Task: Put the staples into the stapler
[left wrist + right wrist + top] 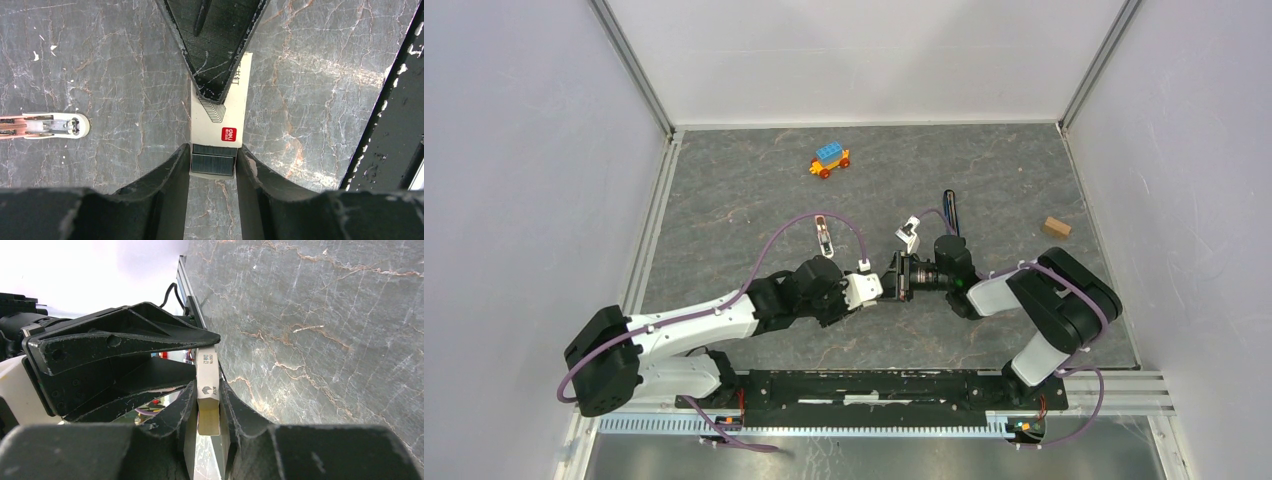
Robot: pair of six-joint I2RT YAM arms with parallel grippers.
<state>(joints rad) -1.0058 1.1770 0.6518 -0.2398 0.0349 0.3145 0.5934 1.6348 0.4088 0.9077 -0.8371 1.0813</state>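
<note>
A small white staple box (220, 115) with a red logo hangs above the table between my two grippers. Its end is open, and dark strips of staples (212, 165) show there. My left gripper (212, 156) has a finger pressed against each side of that open end. My right gripper (207, 400) is shut on the other end of the box (207, 375); one of its fingers (215, 50) comes in from the top of the left wrist view. From above, the two grippers (882, 284) (898, 279) meet nose to nose mid-table. A slim dark-blue object (950, 212) lies beyond the right gripper.
A small white and copper-coloured stapler (824, 237) (45, 125) lies left of the grippers. A toy car (830, 159) with a blue top and red wheels sits further back. A small wooden block (1056, 227) lies near the right wall.
</note>
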